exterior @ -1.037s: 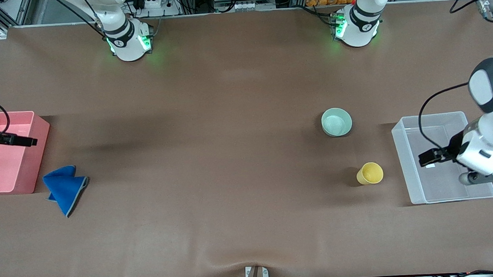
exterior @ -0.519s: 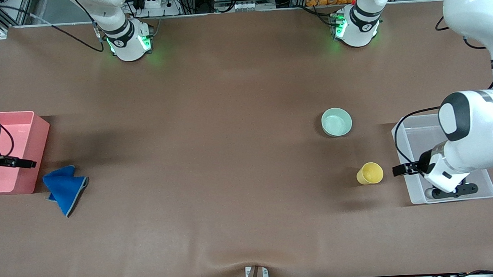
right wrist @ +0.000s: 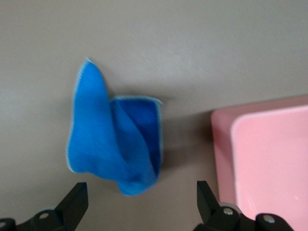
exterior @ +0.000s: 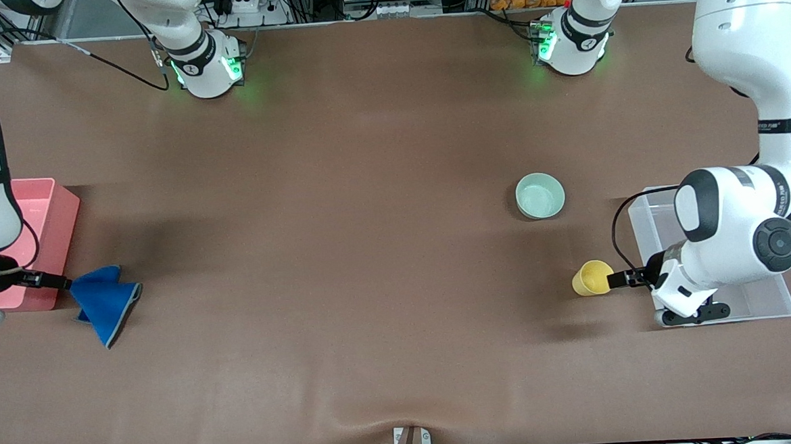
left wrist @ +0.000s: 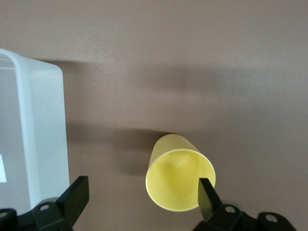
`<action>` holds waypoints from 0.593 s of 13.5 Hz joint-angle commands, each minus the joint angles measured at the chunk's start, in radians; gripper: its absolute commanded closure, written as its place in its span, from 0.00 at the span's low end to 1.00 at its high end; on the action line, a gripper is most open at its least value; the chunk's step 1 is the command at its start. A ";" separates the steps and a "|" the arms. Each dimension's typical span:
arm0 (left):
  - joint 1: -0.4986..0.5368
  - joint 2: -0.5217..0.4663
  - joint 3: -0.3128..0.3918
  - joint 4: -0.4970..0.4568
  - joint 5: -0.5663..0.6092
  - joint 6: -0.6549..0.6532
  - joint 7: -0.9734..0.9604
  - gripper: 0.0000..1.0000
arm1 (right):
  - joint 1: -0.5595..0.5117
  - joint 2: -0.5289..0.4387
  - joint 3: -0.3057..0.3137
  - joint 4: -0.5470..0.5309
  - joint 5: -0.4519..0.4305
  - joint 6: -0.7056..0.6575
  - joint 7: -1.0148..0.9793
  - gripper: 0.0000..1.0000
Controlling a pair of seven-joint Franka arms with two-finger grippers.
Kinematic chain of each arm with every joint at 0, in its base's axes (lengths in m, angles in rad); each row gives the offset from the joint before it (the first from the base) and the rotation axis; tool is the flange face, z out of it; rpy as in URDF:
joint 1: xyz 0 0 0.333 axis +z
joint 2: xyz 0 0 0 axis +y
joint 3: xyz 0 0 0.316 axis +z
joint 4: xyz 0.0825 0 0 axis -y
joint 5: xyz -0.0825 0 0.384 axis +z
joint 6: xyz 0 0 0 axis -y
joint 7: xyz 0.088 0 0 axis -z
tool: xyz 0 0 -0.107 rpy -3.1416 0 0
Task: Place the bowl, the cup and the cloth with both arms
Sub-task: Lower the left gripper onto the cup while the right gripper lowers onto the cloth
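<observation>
Left gripper, jaws open, at the cup, lower right; light, rigid, slick: grip across the rim. Right gripper, jaws open, at the cloth, lower left; limp: pinch a raised fold. Bowl centre-right, untouched.

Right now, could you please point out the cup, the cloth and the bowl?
cup [exterior: 593,278], front view, its open mouth.
cloth [exterior: 105,301], front view, middle of the fabric.
bowl [exterior: 540,195], front view, inside bottom.
</observation>
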 commanded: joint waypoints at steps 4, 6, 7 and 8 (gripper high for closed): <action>-0.011 0.033 -0.005 -0.033 -0.035 0.087 -0.073 0.21 | 0.035 0.069 0.000 0.011 0.047 0.128 -0.012 0.00; -0.003 0.024 -0.006 -0.059 -0.035 0.087 -0.071 0.24 | 0.036 0.086 0.000 0.011 0.050 0.151 -0.012 0.00; -0.001 0.019 -0.006 -0.076 -0.034 0.087 -0.071 0.24 | 0.035 0.090 0.000 0.011 0.056 0.151 -0.012 0.00; -0.001 0.016 -0.006 -0.087 -0.034 0.087 -0.071 0.24 | 0.035 0.096 0.000 0.011 0.070 0.151 -0.012 0.00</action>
